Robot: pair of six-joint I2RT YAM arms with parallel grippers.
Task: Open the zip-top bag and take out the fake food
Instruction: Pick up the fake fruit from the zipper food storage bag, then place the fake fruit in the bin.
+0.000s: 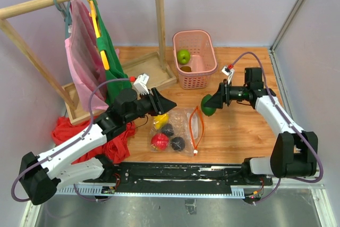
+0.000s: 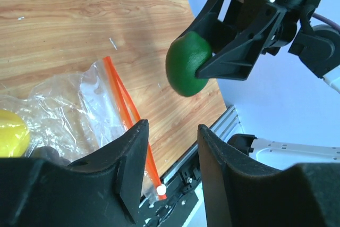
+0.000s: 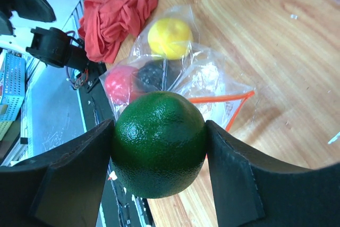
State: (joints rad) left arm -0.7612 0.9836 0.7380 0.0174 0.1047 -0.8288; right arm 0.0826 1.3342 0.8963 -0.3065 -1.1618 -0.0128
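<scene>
Tool of right arm (image 1: 217, 101) grips dark green fruit (image 3: 159, 144), held above bench (image 1: 244, 131) just right of zip-top bag (image 1: 186, 118). Tool of left arm (image 2: 171, 152) hovers over the bag's left part, jaws apart and empty. Bag lies on bench, orange zip mouth gaping; yellow piece (image 3: 169, 37), red piece (image 1: 160, 141) and two dark pieces (image 1: 177, 142) sit inside.

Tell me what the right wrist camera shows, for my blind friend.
The right hand squeezes a round, dark green plastic fruit between its two black fingers. Behind it on the wooden table lies a clear plastic zip-top bag, its orange-red strip open, holding yellow, red and dark pieces; a red cloth heap sits beyond.
</scene>
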